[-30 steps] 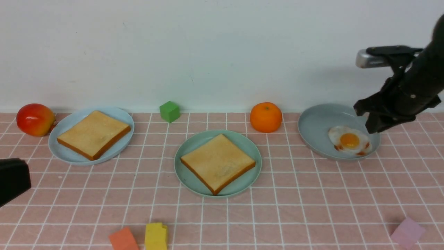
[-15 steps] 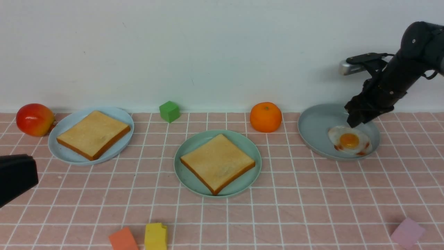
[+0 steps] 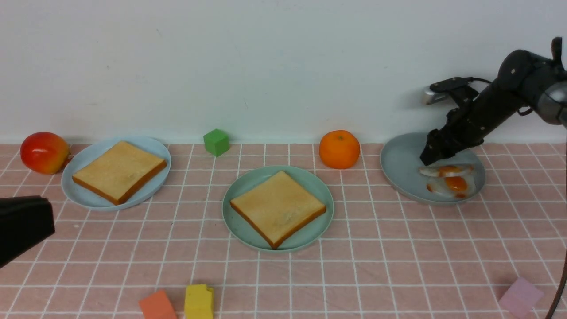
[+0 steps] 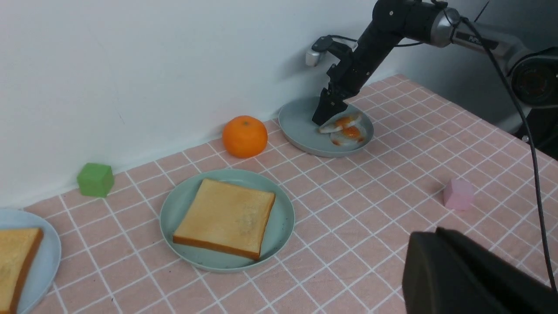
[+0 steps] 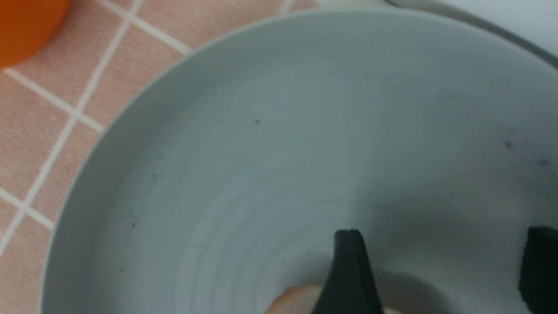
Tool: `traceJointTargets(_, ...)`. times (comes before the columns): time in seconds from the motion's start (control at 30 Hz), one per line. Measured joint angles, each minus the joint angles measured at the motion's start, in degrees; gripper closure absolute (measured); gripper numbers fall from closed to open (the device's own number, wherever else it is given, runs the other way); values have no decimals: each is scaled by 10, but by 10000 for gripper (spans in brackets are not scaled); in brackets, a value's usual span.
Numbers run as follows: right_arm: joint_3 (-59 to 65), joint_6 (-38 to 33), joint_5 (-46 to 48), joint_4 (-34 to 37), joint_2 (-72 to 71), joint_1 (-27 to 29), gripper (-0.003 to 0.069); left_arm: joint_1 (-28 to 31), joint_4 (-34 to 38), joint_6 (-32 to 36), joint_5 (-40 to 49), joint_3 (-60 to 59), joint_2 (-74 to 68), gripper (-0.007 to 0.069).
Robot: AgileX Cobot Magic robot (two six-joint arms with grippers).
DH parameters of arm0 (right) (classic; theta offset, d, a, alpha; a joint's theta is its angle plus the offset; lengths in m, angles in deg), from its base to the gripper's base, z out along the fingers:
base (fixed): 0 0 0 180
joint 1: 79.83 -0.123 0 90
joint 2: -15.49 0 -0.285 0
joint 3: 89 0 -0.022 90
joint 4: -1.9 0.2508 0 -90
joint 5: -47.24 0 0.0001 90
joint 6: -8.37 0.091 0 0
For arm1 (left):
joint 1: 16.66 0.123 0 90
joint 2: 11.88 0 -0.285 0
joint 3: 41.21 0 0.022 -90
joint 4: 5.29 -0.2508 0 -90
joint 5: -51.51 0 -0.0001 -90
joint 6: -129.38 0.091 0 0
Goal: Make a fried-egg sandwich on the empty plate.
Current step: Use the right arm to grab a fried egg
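A toast slice (image 3: 278, 207) lies on the mint-green empty plate (image 3: 243, 232) at the table's middle. Another toast slice (image 3: 119, 170) rests on a light blue plate (image 3: 91, 153) at the left. The fried egg (image 3: 447, 179) sits in the grey-blue plate (image 3: 398, 164) at the right; it looks smeared, its far edge seemingly raised. My right gripper (image 3: 432, 155) is down at that edge, open wide (image 5: 444, 231); one finger (image 5: 348, 270) is beside the egg's pale rim (image 5: 292, 301). My left gripper (image 4: 436, 233) is shut and holds nothing, high at the near left (image 3: 22, 226).
A red-yellow fruit (image 3: 44, 152) sits left of the blue plate. An orange (image 3: 339, 149) and a green cube (image 3: 216, 142) stand near the back wall. Orange (image 3: 157, 305) and yellow (image 3: 199, 302) blocks lie at the front edge, a pink block (image 3: 520, 297) front right.
My right gripper has swung left and down onto the egg's far edge while opening wider. The egg has gone from lying flat to looking disturbed. The left gripper barely moved.
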Motion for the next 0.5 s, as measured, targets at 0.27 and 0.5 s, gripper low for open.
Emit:
traceJointTargets(0.27,-13,6,18,2,1,0,162,0,0,0,-1,-1,-11,638)
traceJointTargets(0.5,-65,63,70,-1,-12,0,162,0,-1,0,-3,-1,-12,638)
